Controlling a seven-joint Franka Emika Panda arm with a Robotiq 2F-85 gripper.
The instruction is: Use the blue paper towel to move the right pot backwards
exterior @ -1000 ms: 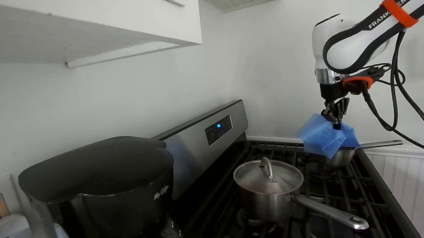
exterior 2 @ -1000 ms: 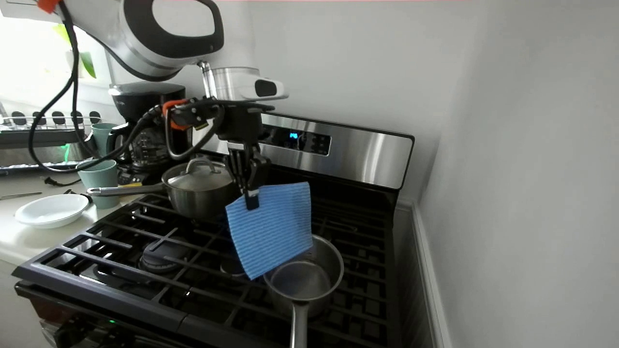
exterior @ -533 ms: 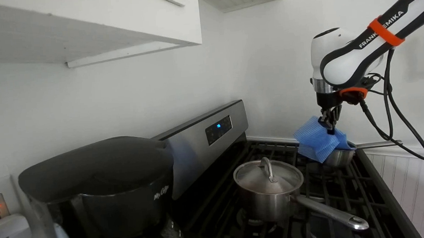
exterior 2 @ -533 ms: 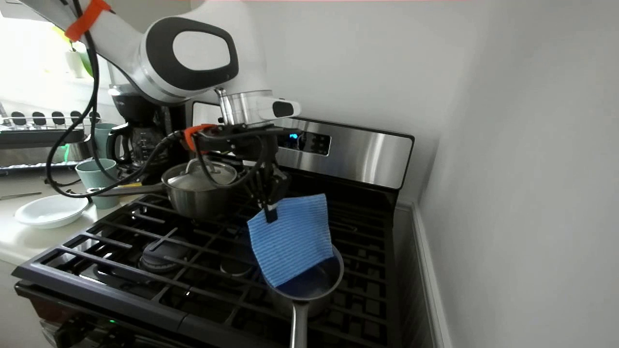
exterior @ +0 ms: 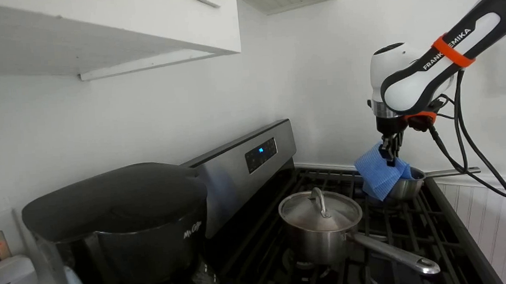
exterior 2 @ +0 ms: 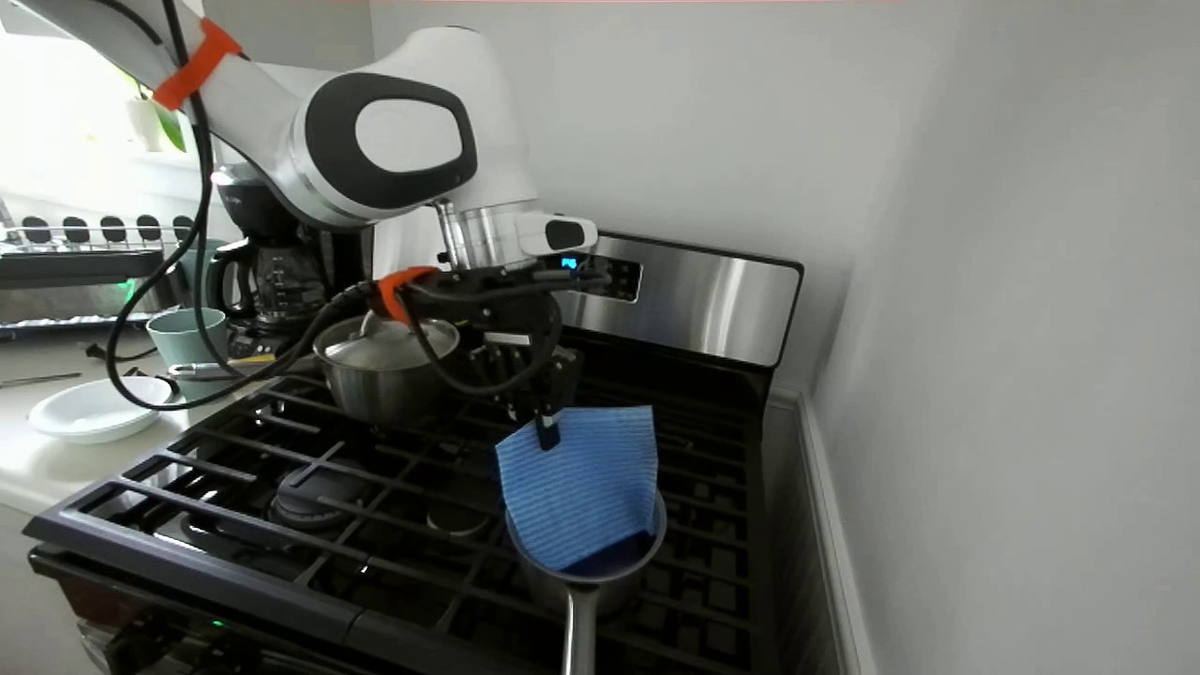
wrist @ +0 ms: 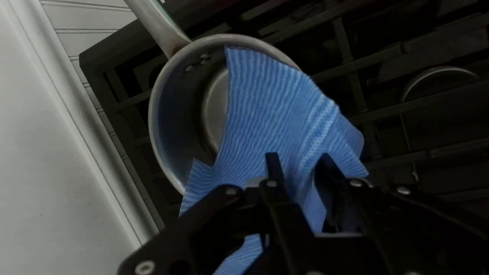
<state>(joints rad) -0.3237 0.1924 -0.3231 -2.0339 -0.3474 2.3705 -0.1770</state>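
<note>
Black gripper [wrist: 299,158], your tips just a bit apart, blue towel [wrist: 263,95] looking loose btwn. Below, off to one side: metal pot [wrist: 174,118], near rim under towel. Towel'll prob. flop, weigh little; pot shd be stiff, slick-ish, so take near rim thru it.

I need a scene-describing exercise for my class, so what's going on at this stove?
A robot arm is handling a blue paper towel over a grey saucepan near the front edge of the stove. In the wrist view, the towel covers part of the saucepan's mouth; the gripper stands open, with towel showing in its gap, so it does not look clamped. A lidded steel pot stands nearby.
</note>
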